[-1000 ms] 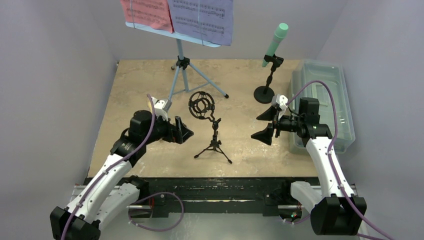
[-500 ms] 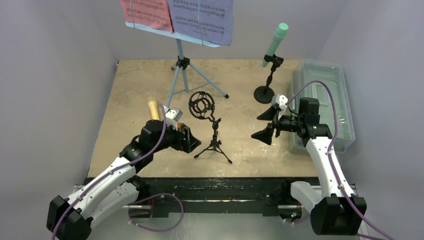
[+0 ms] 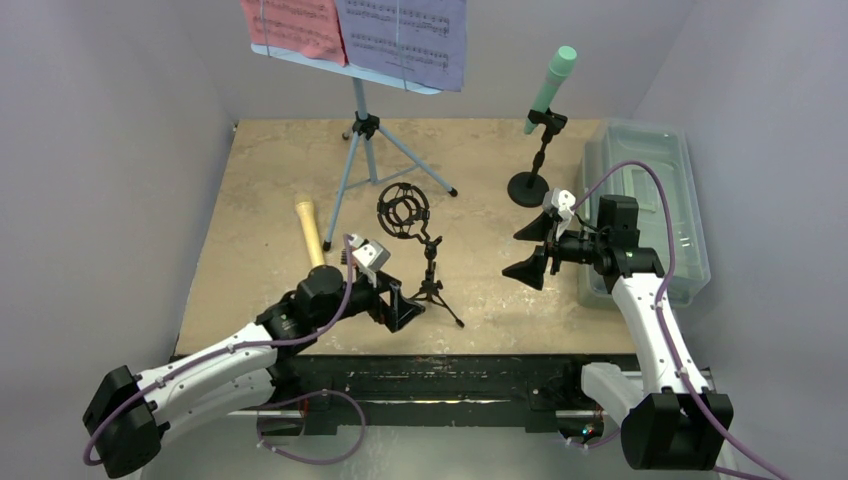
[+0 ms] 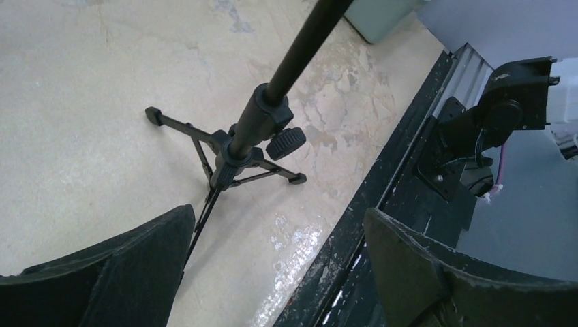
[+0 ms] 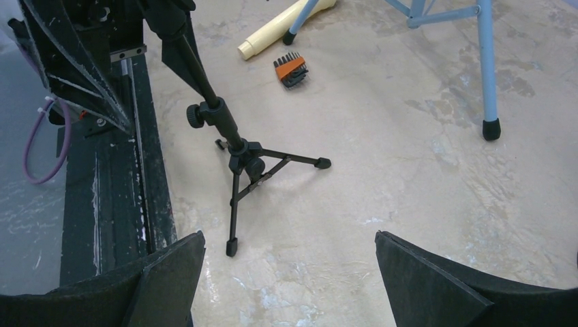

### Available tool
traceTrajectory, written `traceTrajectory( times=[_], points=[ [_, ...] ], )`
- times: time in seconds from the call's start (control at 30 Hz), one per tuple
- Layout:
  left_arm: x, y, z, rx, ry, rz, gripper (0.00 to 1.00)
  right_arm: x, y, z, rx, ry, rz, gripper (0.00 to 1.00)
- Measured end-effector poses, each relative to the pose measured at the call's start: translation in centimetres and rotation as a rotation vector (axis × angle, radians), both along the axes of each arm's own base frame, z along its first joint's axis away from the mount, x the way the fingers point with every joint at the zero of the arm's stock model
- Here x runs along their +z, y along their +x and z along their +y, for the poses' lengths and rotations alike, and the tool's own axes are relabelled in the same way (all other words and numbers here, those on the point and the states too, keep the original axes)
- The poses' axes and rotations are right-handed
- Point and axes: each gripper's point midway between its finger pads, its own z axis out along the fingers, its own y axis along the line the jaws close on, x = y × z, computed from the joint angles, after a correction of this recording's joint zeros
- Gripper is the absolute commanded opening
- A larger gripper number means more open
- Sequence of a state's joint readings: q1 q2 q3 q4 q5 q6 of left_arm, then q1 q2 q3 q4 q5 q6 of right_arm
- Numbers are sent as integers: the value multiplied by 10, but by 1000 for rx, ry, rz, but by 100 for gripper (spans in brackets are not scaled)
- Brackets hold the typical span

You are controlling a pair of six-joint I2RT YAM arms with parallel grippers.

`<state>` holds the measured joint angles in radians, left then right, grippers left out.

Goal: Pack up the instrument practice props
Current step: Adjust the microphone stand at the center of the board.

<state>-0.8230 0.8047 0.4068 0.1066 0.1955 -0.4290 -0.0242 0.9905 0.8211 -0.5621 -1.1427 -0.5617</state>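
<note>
Looking down at the table, found the small black microphone tripod [image 3: 430, 288] upright on splayed legs, shock-mount ring on top. Noted the yellow microphone [image 3: 310, 232] lying flat to that tripod's left, well apart. Spotted the light-blue tripod [image 3: 357, 150] behind it, bearing a red sheet-music page [image 3: 293, 28] and a purple sheet-music page [image 3: 405, 40]. Saw the mint-green microphone [image 3: 551, 85] tilted on a round-based stand [image 3: 529, 185], behind and to the right. Found the left gripper [image 3: 398, 308] just left of the tripod's feet, jaws wide apart, holding nothing; the right gripper [image 3: 528, 250] to its right, likewise spread and empty. Marked the translucent grey tub [image 3: 685, 180] farther right.
</note>
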Motion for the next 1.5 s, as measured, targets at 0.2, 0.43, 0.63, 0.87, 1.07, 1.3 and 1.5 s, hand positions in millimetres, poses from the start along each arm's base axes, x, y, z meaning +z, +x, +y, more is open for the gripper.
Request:
traceTrajectory(
  times=[0.2, 0.43, 0.63, 0.87, 1.07, 1.3, 1.5],
  points=[
    [6, 0, -3, -3, -70, -131, 92, -1, 0, 0, 0, 0, 6, 99],
    [37, 10, -10, 15, -157, -277, 82, -1, 0, 0, 0, 0, 7, 99],
    [50, 11, -18, -12, -184, -437, 81, -2, 0, 0, 0, 0, 9, 99],
    [46, 23, -26, -23, -135, -547, 68, -1, 0, 0, 0, 0, 8, 99],
    [42, 31, -33, -29, -108, -589, 59, -3, 1, 0, 0, 0, 16, 99],
    [55, 37, -44, -35, -137, -632, 39, -4, 1, 0, 0, 0, 21, 99],
    [61, 41, -51, -36, -152, -654, 13, -4, 1, 0, 0, 0, 21, 99]
  ],
)
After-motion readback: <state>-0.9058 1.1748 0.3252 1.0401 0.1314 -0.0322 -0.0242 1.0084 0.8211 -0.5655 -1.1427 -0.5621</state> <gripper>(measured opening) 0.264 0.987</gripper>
